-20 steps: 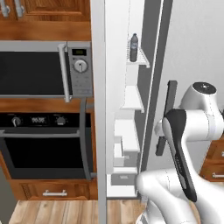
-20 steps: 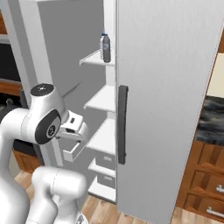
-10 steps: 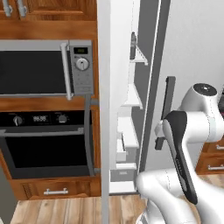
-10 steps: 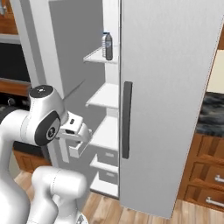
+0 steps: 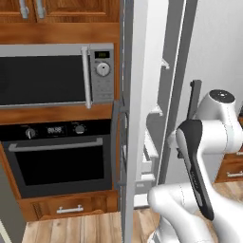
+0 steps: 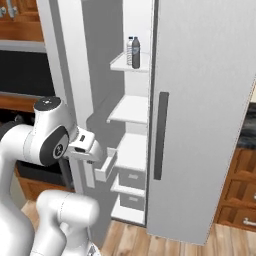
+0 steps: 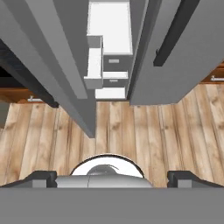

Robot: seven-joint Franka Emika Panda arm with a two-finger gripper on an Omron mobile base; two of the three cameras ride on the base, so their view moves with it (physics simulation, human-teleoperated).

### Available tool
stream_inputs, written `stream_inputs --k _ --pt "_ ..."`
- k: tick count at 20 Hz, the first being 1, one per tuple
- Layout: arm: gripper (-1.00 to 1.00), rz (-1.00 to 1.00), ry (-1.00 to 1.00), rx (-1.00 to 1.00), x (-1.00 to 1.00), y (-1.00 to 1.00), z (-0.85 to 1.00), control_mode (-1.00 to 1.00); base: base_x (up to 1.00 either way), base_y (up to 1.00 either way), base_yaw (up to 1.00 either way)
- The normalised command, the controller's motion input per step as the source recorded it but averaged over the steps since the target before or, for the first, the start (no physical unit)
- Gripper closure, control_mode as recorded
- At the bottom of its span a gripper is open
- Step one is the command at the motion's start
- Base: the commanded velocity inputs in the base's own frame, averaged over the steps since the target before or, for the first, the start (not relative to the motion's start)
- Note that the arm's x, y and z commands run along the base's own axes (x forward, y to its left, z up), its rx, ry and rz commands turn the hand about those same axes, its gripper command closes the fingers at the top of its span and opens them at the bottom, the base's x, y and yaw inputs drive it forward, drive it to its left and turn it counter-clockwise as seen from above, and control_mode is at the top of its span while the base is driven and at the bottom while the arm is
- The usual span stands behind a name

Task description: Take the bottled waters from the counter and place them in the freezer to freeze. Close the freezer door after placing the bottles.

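- Two bottled waters (image 6: 133, 51), one clear and one darker, are seen upright on a high freezer (image 6: 131, 110) shelf.
- Placing is judged done.
- The freezer door (image 6: 70, 85) is left ajar, so closing remains.
- The gripper (image 7: 111, 177) is held apart and empty above the wooden floor (image 7: 144, 131).

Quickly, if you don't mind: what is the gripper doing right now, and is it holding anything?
Gripper: open, holding nothing, pointed down at the wooden floor in front of the freezer.
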Motion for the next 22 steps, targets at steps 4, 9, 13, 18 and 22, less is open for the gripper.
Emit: stream_inputs --k 4,9,13,18,22 --pt "-1.0 0.0 0.0 0.0 0.0 0.0 0.0 1.0 -0.13 0.56 -0.12" --pt "-1.0 0.0 0.0 0.0 0.0 0.0 0.0 1.0 0.0 0.35 -0.08" --pt "-1.0 0.0 0.0 0.0 0.0 0.0 0.0 1.0 0.0 0.25 -0.01" --pt "-1.0 0.0 0.0 0.0 0.0 0.0 0.0 1.0 0.0 0.42 0.0" --pt "-1.0 0.0 0.0 0.0 0.0 0.0 0.0 1.0 0.02 0.41 0.0"
